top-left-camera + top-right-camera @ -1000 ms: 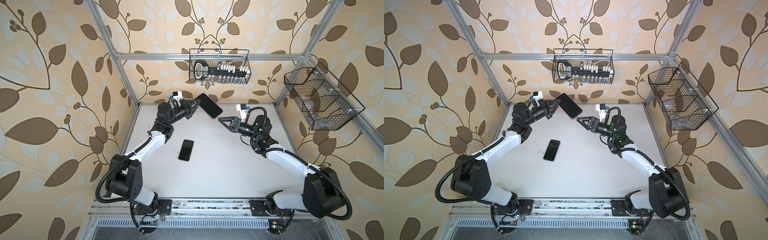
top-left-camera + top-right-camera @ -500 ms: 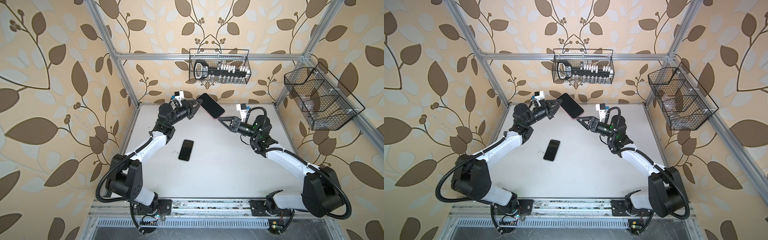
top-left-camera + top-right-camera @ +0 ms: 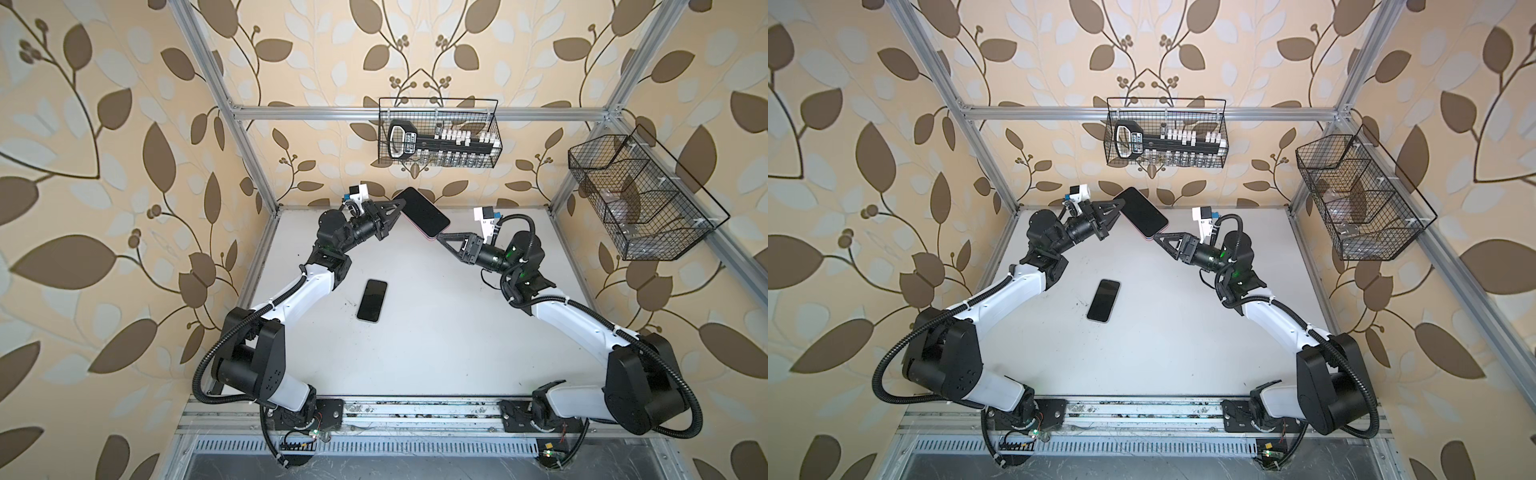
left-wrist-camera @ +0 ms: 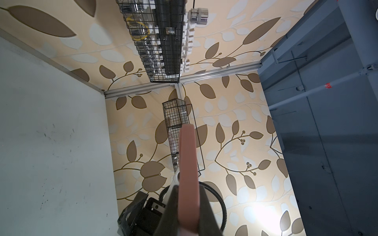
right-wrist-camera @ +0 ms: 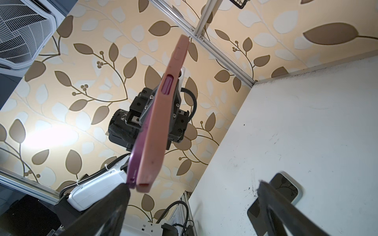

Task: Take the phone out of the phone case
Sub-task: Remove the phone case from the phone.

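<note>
While clamped tight on the pink phone case (image 4: 187,159) with the left gripper (image 3: 400,209), holds it tilted in the air above the far side of the table (image 3: 436,332). Shows the purple phone (image 5: 137,157) lifted out at one corner, otherwise inside. Spreads the right gripper (image 5: 193,188) wide, empty, one fingertip (image 5: 120,194) beside that corner. Has a second phone (image 3: 372,300) flat mid-table.
</note>
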{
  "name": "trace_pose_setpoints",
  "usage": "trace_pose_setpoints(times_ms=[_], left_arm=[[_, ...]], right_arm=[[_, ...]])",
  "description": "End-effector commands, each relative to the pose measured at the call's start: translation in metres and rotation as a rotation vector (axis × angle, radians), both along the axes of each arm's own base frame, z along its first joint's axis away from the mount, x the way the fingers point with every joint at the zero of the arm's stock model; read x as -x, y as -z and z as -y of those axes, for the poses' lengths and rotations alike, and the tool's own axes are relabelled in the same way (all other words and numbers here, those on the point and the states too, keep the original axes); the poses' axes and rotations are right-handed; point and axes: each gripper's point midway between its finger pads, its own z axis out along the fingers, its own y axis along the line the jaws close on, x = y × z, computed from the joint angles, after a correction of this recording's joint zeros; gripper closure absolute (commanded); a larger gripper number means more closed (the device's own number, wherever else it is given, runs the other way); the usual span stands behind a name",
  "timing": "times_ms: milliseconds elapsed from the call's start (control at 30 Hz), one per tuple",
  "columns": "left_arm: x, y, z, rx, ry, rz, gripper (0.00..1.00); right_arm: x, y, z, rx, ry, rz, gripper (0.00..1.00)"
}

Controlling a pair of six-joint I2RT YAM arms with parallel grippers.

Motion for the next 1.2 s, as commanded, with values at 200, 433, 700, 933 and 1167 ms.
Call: trace_pose_setpoints(times_ms=[200,433,700,933,1167], left_arm=[[0.028,-0.053,0.006,0.118,0.073,0.16,1.0],[0.028,-0.048,0.01,0.094,0.076,0.156,1.0],[0.024,-0.043,0.012,0.064,0.065,0.156,1.0],[0.016,-0.043,0.016,0.04,0.063,0.163,1.0],[0.014,-0.042,0.017,0.044,0.067,0.163,1.0]], right_arm=[[-0.01,0.022,0.01,0.002,0.052,-0.053,0.03],[-0.011,0.019,0.014,-0.001,0.059,-0.048,0.03],[0.0,0.014,0.017,0.009,0.056,-0.039,0.03],[0.014,0.027,0.024,0.076,0.055,-0.054,0.03],[0.016,0.012,0.03,0.035,0.056,-0.018,0.03]])
